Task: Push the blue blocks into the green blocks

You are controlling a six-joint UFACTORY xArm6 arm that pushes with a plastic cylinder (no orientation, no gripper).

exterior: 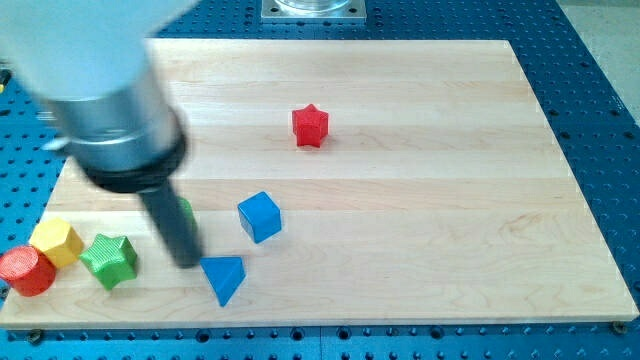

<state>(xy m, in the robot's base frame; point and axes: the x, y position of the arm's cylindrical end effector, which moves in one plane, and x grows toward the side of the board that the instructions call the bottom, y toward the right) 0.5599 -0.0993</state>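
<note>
A pale wooden board [400, 250] lay on a blue perforated bench [600, 120], with a grey metal mount [313, 10] at the view's top edge. The arm's large blurred housing [100, 90] filled the view's upper left, and from it the dark rod ran down to my tip [188, 262], which held nothing, being a bare rod end resting on the board. The blue cube [260, 216] sat just to the view's right of the rod, apart from it. The blue triangular block [223, 277] lay right beside my tip, at its lower right; contact could not be judged. The green star block [109, 259] stood to the view's left of my tip, and a second green block [185, 212] showed only as a sliver behind the rod. The yellow block [56, 241] and red cylinder [25, 270] sat near the board's lower left corner. A red star block [310, 125] lay well apart, towards the top.
</note>
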